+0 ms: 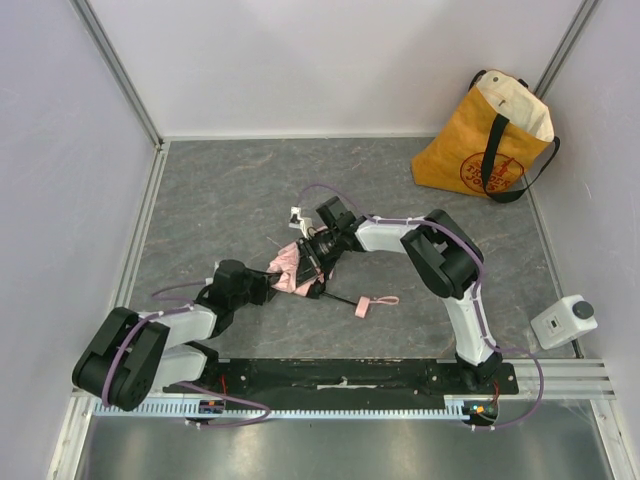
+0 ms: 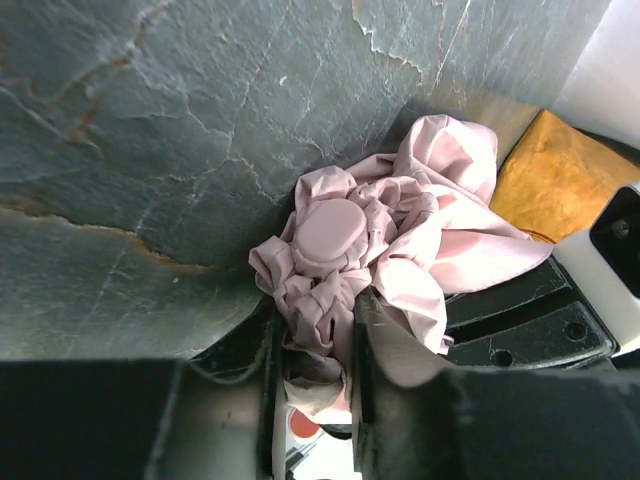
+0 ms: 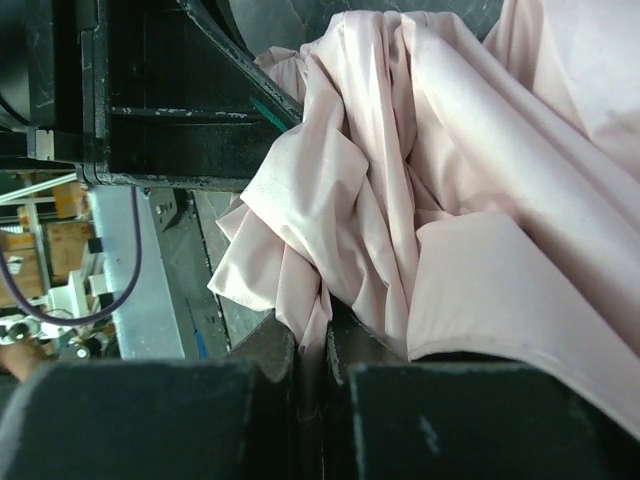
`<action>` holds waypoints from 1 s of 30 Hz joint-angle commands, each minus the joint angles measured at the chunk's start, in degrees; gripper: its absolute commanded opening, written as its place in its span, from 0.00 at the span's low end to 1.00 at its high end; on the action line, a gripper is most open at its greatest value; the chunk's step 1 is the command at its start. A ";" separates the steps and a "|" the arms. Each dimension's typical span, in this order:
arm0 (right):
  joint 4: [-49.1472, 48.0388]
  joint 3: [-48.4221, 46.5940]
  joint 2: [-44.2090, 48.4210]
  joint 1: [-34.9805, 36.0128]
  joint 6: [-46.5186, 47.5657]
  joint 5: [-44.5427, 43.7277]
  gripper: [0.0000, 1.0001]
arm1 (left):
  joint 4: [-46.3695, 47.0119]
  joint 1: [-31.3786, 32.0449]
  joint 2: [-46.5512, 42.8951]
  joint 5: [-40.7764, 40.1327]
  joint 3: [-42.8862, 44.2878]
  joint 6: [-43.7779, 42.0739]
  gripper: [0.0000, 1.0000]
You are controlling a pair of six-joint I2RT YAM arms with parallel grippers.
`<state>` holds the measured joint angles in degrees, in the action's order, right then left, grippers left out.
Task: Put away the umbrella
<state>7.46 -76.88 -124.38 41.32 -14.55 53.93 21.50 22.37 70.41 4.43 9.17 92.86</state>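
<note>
From above, your umbrella (image 1: 293, 268) lies as a crumpled pink bundle on the grey table (image 1: 230, 190), just below the middle of the view. The left gripper (image 1: 270, 284) meets the bundle from its 8 o'clock side and the right gripper (image 1: 318, 255) from its 1 o'clock side, so the fabric sits between the two. A thin black shaft (image 1: 340, 297) runs out of the bundle toward 4 o'clock and ends in the small pink handle (image 1: 375, 302), which lies flat on the table. The yellow tote bag (image 1: 470, 150) stands well apart at 2 o'clock, against the far right corner.

On your left wrist camera, the left gripper (image 2: 312, 335) has its two black fingers (image 2: 265, 350) pressed against a wad of pink cloth at 6 o'clock, gripping it. The rest of the umbrella (image 2: 420, 240) bunches up above the fingers, with a rounded pink cap (image 2: 330, 228) at the centre of the folds. The tote bag (image 2: 555, 175) shows as an orange patch at 3 o'clock.

On your right wrist camera, the right gripper (image 3: 325, 345) is almost fully closed, its fingers (image 3: 270, 350) nipping a thin fold of fabric at 6 o'clock. The umbrella (image 3: 420, 200) fills the view from 12 to 4 o'clock in long pale pleats.
</note>
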 commanded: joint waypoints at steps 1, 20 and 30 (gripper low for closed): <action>11.95 3.23 -3.51 4.12 4.70 -19.47 0.00 | -3.12 0.74 2.10 -3.46 -2.84 -4.79 0.15; 10.91 8.41 27.86 13.00 2.40 -41.96 0.98 | -13.59 0.74 -1.24 -2.06 -1.26 -4.79 0.02; 0.02 10.79 25.33 20.19 18.31 -61.03 0.96 | -26.32 0.74 -1.51 0.23 4.36 -2.60 0.02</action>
<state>14.20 -67.29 -95.96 57.91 -4.40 3.42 11.68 23.22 67.22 5.15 12.84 91.29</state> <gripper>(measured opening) 0.974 0.153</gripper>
